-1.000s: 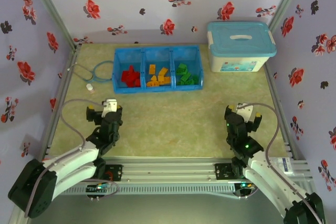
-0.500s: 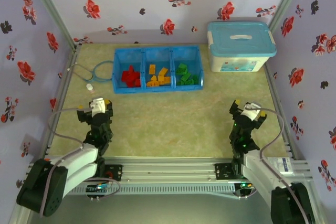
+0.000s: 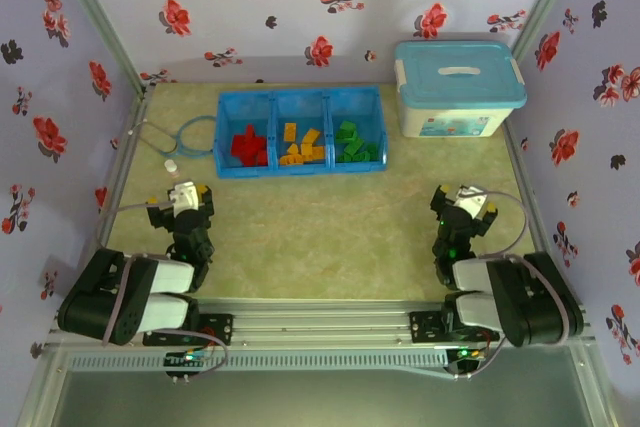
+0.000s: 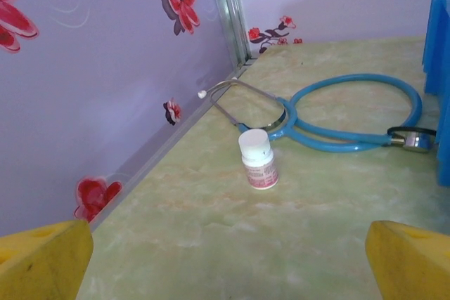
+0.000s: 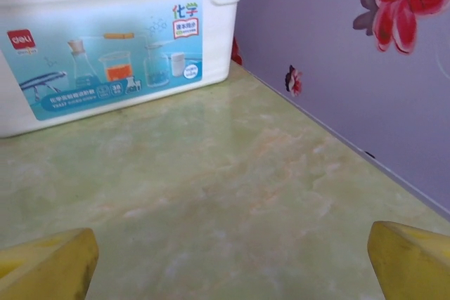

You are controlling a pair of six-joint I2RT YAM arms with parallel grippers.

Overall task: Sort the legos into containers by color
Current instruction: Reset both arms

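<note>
Lower left of the top view: left hand [image 3: 180, 199] pulled in toward the left edge over the last second. Left arm [image 3: 125, 299] now folded low over its base at the bottom of the frame. Released, spread wide; in the left wrist view, yellow fingers [image 4: 42, 261] at the two bottom corners with bare surface [image 4: 232, 237] between. Nothing gripped.

Just above it, unmoved: small white bottle [image 4: 257, 161] standing upright, blue stethoscope [image 4: 351, 121] coiled behind it, near the left wall.

Upper centre: blue tray [image 3: 300, 95], same place as a second ago. Legos [image 3: 300, 147] inside it, by colour: red in the left compartment, orange-yellow in the middle, green in the right. No loose brick visible on the surface in front.

Upper right: white bin [image 3: 458, 87], lid on, untouched.

Lower right: right hand [image 3: 462, 202] nearly where it was, right arm [image 3: 510, 302] collapsed from a stretched reach into a tight fold by the bottom edge. Released too, fingers wide apart, holding nothing; bin's label and bare surface ahead in the right wrist view.

Judged from this: sorting done, or as good as done. Both arms retiring to rest, well apart from the tray, no brick in transit. Nothing left to pick up as far as can be seen; no call for a further reach.
</note>
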